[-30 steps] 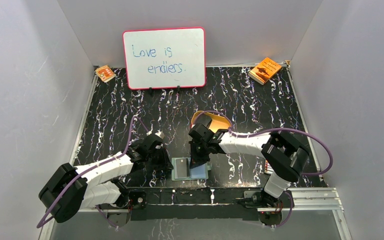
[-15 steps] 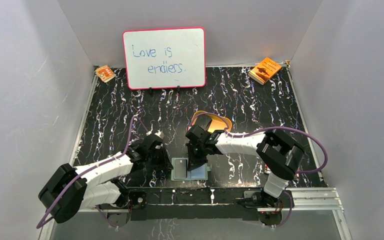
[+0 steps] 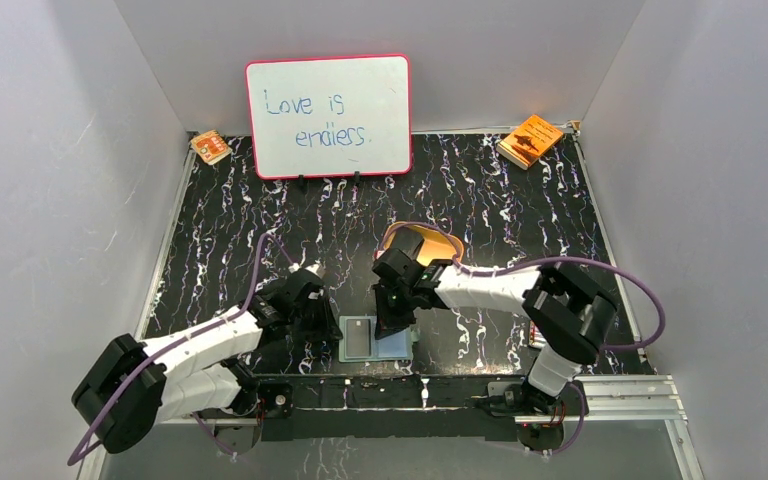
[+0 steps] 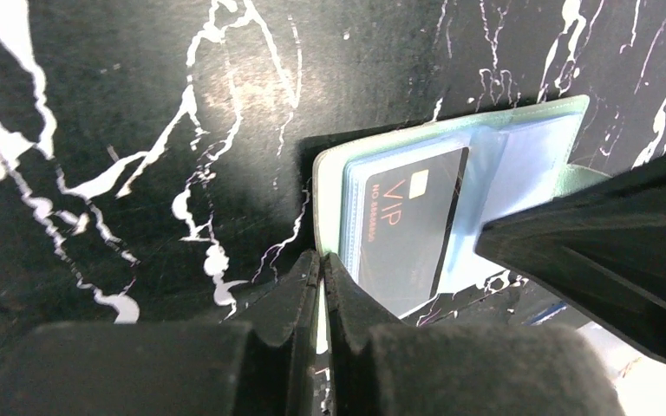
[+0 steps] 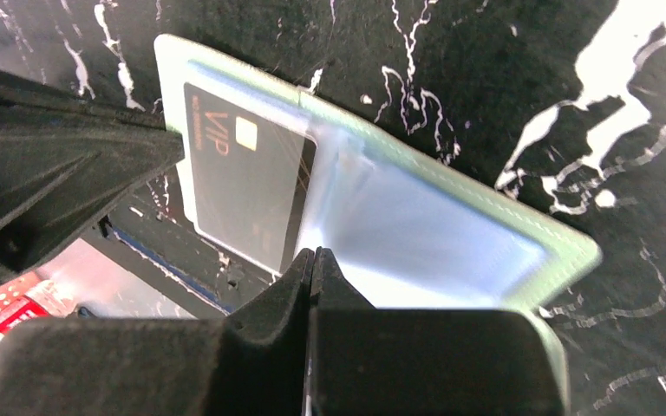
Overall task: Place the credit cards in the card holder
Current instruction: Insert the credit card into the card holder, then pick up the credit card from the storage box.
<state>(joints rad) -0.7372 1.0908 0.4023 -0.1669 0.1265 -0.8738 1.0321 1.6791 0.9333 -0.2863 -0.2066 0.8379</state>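
Near the front edge of the bench (image 3: pixel 260 220), between the two arms: card holder (image 3: pixel 377 340), spread open and flat, pale pocketed inside facing up. On its left leaf, one dark credit card (image 4: pixel 412 225) marked VIP, seemingly tucked partly into that leaf; hard to tell how deep. No further cards made out for certain.

With left hand (image 4: pixel 321 260): clenched on the holder's left edge, tips low. With right hand (image 5: pixel 312 256): clenched but empty, tips over the right leaf close to the fold.

Judged as the seating step, with the card going home into its slot.

Possible trouble from here:
- Pushing with a clenched tip may slide the whole holder across the smooth bench instead of driving the card in, since only its left edge is held.
- So close to the bench edge, a shove toward the arm bases could tip the holder off.
- Pressing off-centre could skew the card and jam a corner against the slot.
- Lifting off the right leaf could let the holder spring half shut over an unseated card.
- Working tip to tip, could knock one hand against the other.
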